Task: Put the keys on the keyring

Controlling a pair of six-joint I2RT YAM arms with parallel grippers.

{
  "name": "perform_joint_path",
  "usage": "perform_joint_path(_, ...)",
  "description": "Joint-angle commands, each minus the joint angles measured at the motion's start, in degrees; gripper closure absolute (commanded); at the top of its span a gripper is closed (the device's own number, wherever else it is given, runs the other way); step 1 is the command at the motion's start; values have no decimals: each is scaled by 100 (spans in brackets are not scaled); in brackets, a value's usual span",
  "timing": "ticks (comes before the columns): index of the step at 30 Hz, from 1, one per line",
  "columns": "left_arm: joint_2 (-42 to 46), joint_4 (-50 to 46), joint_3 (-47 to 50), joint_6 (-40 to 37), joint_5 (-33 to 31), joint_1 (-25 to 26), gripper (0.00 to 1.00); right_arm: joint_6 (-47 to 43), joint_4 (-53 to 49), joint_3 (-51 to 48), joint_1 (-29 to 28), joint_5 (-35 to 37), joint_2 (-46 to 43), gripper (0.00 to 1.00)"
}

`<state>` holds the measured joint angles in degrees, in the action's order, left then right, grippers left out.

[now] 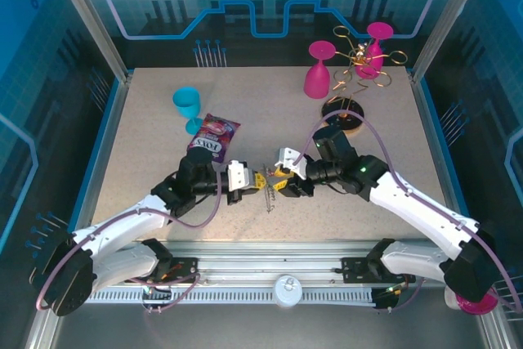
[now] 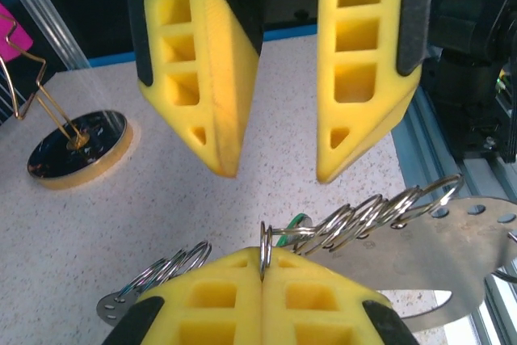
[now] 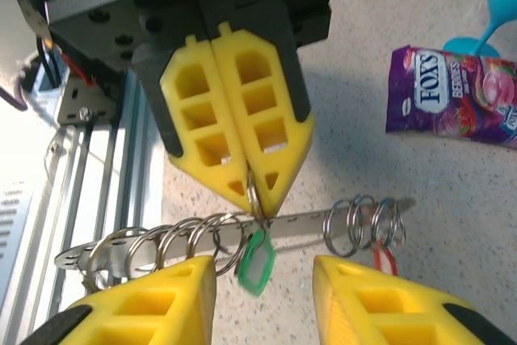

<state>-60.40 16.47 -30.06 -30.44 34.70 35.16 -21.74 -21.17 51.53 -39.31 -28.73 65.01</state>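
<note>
Here the keyring (image 3: 303, 220) is held up as a flat grey strip well above the worktop (image 1: 147, 128), about midway between its left and right edges, with wire rings bunched along it. The green-tagged key (image 3: 257, 260) hangs from a ring near the strip's middle. The red-tagged key (image 3: 384, 260) hangs under a cluster of rings towards one end.

The left pincer (image 3: 254, 199) is pressed together, pinching one wire ring of the keyring right above the green tag. The right pincer (image 3: 266, 296) faces it, spread, and the green tag shows between its fingers. From the left wrist its tips stand apart from the rings.

Farther out, a purple snack packet (image 1: 214, 138) lies towards the left edge with a teal cup (image 1: 188, 108) just beyond it. Two pink glasses (image 1: 319, 71) and a gold wire rack (image 1: 359, 59) stand near the far right corner.
</note>
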Motion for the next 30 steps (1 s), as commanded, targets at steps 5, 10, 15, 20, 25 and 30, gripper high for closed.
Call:
perform_joint_path(5, 142, 1081, 198, 267, 607, 12, 100, 390, 1094, -348, 54, -550, -1, 65)
perform_joint_path(10, 127, 1188, 220, 342, 709, 16, 100, 312, 1141, -363, 42, -691, 39, 73)
perform_joint_path(15, 56, 1294, 211, 448, 828, 6, 100, 226, 1233, -342, 3, -767, 108, 85)
perform_joint_path(20, -20, 1318, 178, 576, 815, 4, 100, 81, 1168, -220, -24, -901, 229, 100)
perform_joint_path(25, -7, 577, -87, 494, 290, -5, 92, -283, 323, 185, -58, -676, 298, 100)
perform_joint_path(30, -55, -504, -509, 82, -263, 16, 86, -726, -1015, 873, -253, -247, 642, 100)
